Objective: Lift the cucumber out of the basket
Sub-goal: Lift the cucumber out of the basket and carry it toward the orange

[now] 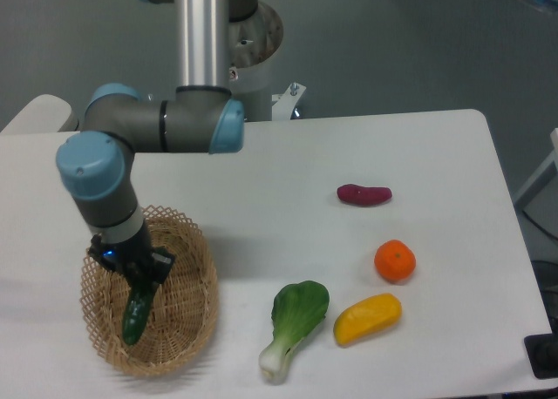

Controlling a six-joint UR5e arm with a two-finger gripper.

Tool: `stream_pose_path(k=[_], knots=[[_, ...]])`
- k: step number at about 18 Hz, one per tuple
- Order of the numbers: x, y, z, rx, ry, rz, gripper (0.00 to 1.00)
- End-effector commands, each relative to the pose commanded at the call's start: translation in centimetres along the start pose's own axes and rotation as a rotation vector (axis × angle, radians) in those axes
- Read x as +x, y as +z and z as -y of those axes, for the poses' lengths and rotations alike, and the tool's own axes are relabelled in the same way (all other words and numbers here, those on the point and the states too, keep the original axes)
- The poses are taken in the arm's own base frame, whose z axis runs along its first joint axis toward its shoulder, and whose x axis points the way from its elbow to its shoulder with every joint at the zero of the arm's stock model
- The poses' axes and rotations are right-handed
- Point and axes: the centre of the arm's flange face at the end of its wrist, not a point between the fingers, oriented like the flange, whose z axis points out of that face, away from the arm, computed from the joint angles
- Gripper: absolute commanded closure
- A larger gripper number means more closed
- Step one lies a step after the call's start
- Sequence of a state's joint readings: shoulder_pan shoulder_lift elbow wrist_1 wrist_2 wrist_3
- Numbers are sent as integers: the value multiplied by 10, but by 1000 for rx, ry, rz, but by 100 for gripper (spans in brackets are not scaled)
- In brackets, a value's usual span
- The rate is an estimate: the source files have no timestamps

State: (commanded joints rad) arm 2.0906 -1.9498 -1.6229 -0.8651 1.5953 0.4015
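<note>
Cucumber [135,314] status: gripped at its upper end by my gripper [139,275], jaws closed against its sides. It hangs below the gripper, tilted, over the interior of the basket [196,316]. Whether its lower tip is touching the weave cannot be determined from this view.

Handling assessment: the cucumber looks stiff and light, so it should hold its shape under the grip. Its skin is glossy, so I judge it slippery; a hold this close to one end leaves most of the length free to swing or slide out. A hold nearer the middle would be more secure. The lift should be slow and vertical, keeping the lower tip away from the lattice rim.

Item count:
- one cucumber, below my gripper;
- one basket, beneath and around it;
- one bok choy [293,325], on the worktop [331,146] beyond the basket;
- one yellow vegetable [367,318], just beside the bok choy;
- one orange [395,260];
- one purple sweet potato [364,193].
</note>
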Motion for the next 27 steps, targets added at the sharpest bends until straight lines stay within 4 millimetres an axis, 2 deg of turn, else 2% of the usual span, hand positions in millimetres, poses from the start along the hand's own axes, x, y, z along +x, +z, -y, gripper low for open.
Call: stream_pose_path(k=[1,2,4,7,8,12,19,21,27], knots=[[-12,-3,-5,-9,16,8,80],[-35,-9,-13,-24,33,14,80],[-66,-21,-27,-47,58,17,80],[-112,-15,-50,-100,109,1,80],[-124,-13,-57,-117,134,-9,80],[-169,-30,-87,-134,223,-11,80],[-211,-38,-116,-155,296,-20,80],[-225,-50,-124,-150,320,-12,80],[-245,-53,-137,-151,336,-10,80]])
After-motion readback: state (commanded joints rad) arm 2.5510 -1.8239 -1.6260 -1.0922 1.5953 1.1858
